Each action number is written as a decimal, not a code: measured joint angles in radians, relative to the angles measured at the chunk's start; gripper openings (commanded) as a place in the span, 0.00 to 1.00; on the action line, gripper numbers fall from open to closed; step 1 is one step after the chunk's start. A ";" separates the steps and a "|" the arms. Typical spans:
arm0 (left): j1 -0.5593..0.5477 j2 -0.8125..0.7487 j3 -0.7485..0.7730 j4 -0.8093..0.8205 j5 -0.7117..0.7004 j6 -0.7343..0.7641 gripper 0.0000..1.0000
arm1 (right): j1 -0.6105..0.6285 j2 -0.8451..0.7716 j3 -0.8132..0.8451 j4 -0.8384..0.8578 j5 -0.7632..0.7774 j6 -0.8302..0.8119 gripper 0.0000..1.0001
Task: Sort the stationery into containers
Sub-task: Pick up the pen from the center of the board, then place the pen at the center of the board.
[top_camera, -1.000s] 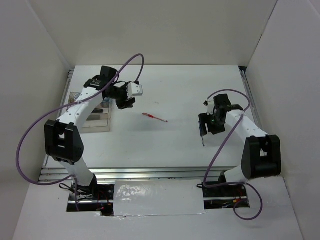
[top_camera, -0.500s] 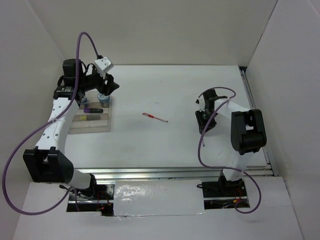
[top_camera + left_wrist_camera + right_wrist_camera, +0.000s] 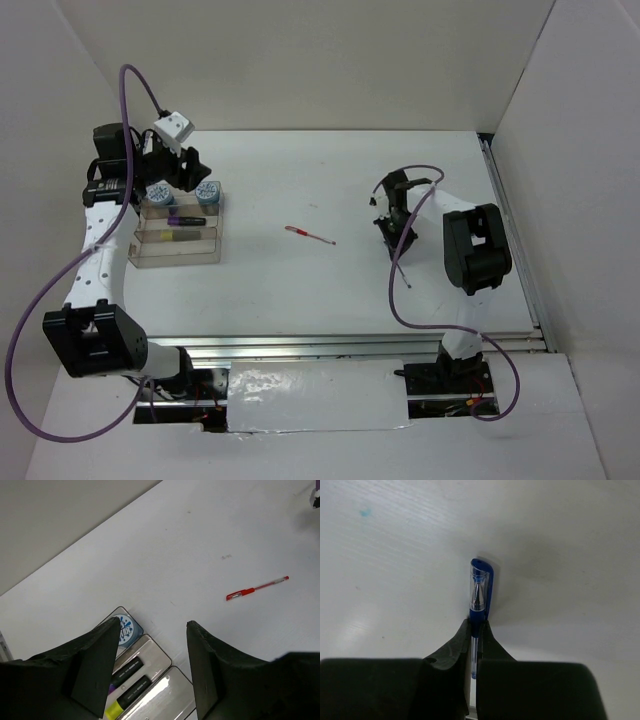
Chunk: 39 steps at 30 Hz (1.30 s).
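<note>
Swinging back to the far left, the left gripper (image 3: 153, 623) now hangs over the far end of the tray (image 3: 214, 258), jaws roughly half open and empty. Two rolls (image 3: 208, 190) and two highlighters (image 3: 186, 220) sit in the tray. Right of centre, the right gripper (image 3: 474, 628) has clamped shut on the blue pen (image 3: 481, 587). The red pen (image 3: 308, 235) lies mid-table.
</note>
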 measured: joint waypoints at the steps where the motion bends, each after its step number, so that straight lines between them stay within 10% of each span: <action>1: 0.008 -0.001 0.000 -0.001 0.001 -0.001 0.68 | 0.009 0.000 0.000 -0.005 -0.003 -0.005 0.00; 13: 0.173 -0.023 -0.005 -0.087 0.068 -0.026 0.75 | 0.419 -0.011 0.273 -0.071 -0.026 -0.037 0.00; 24: 0.335 0.043 0.048 -0.264 0.220 0.002 0.98 | 0.708 0.364 0.641 -0.065 0.055 -0.132 0.04; 33: 0.330 0.066 0.051 -0.301 0.289 0.011 0.95 | 0.745 0.370 0.597 -0.042 0.165 -0.231 0.58; 39: 0.264 0.085 0.058 -0.305 0.271 0.043 0.94 | 0.731 0.270 0.520 -0.043 0.141 -0.188 0.64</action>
